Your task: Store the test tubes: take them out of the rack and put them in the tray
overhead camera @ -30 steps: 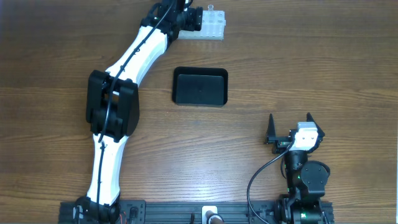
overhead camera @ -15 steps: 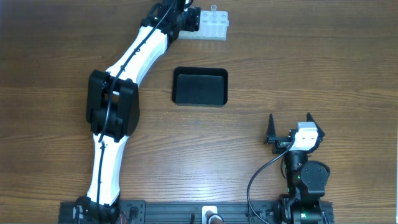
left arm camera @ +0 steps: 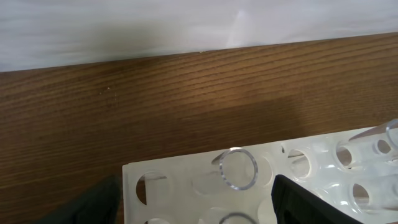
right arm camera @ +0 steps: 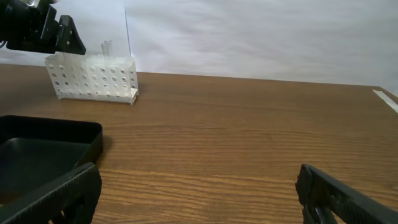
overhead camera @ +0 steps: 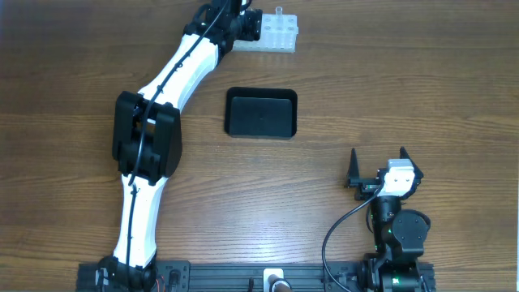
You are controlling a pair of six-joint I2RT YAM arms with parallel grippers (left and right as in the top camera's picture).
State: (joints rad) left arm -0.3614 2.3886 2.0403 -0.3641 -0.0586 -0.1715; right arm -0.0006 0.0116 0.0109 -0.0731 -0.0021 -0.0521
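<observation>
The white test tube rack (overhead camera: pixel 272 36) stands at the table's far edge, with a clear test tube (overhead camera: pixel 278 12) sticking up from it. My left gripper (overhead camera: pixel 246 24) is at the rack's left end. In the left wrist view my left gripper (left arm camera: pixel 196 186) is open just above the rack (left arm camera: pixel 186 186), its fingers either side of a clear test tube's mouth (left arm camera: pixel 237 168). Another tube (left arm camera: pixel 384 135) stands further along. The black tray (overhead camera: pixel 261 113) lies mid-table with nothing in it. My right gripper (overhead camera: pixel 378 158) stands open near the front right, holding nothing.
From the right wrist view the rack (right arm camera: pixel 93 78) is far off by the white wall, the tray (right arm camera: pixel 43 152) is closer, and bare wooden table (right arm camera: pixel 249 143) lies between. The left arm (overhead camera: pixel 174 77) stretches across the table's left side.
The rack has shifted slightly to the right under my left gripper. The right arm has not moved.
</observation>
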